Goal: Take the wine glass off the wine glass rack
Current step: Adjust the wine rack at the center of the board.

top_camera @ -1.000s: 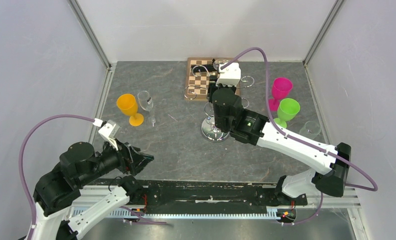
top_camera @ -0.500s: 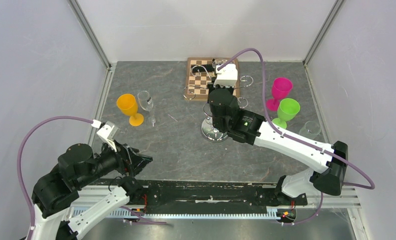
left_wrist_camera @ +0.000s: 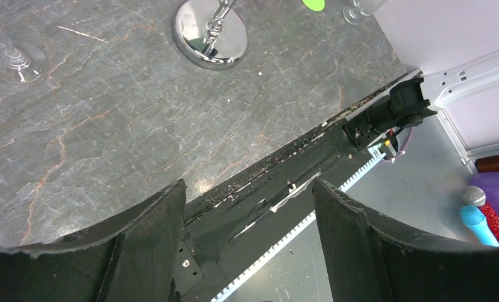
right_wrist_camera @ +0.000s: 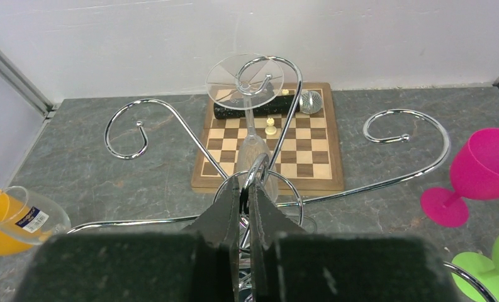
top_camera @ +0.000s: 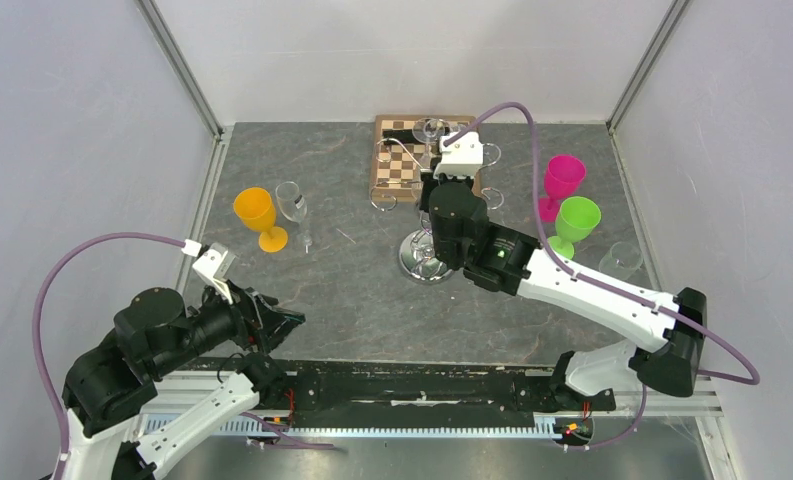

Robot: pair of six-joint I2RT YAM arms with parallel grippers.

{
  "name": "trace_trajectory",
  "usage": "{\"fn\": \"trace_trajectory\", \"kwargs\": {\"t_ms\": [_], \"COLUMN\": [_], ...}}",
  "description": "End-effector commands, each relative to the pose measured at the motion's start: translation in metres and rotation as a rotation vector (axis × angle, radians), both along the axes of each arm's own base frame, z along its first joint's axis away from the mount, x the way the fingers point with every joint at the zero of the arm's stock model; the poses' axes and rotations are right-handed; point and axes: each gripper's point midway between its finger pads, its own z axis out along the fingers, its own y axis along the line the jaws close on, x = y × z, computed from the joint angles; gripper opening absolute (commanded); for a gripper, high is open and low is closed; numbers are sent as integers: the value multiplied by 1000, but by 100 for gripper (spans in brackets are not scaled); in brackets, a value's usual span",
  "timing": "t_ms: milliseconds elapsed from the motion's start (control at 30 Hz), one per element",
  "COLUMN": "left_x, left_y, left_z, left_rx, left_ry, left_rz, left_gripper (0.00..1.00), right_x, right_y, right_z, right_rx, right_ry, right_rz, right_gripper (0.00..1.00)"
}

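— Count?
— Three clear glasses (top_camera: 290, 200), three coloured goblets (top_camera: 255, 210). One wine glass (right_wrist_camera: 224, 78) hangs inverted on the one wine glass rack (left_wrist_camera: 199, 38), upper centre of my right wrist view. My right gripper (right_wrist_camera: 246, 185) is pinched shut just below, grip unclear; left gripper (left_wrist_camera: 248, 189) wide, empty.

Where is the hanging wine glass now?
Right wrist view, centre: the wine glass hangs upside down on the rack's far hook, in front of the chessboard, beyond the right gripper.

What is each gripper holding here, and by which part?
Left fingers open, empty. Right fingers shut by the hanging wine glass; a grip on it cannot be told.
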Motion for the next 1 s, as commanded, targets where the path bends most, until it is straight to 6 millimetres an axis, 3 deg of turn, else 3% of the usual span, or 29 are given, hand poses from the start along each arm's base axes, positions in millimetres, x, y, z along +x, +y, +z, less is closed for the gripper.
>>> {"fn": "trace_trajectory", "kwargs": {"t_ms": [0,500,967], "left_x": [1,8,23], "left_y": [-1,-20,-54], "left_z": [18,44,93], "left_rx": [-40,-106,-244], "left_ry": [-41,-59,-88], "left_rz": [-3,-42,-97], "left_gripper": [80,80,80], "right_x": [-10,-27,-53], "right_y": [-9,-10,0], "right_z": [22,35,42], "right_rx": [28,-75,-136], "right_ry": [-51,-190,-291], "right_rz": [63,425,738], "right_gripper": [0,0,0]}}
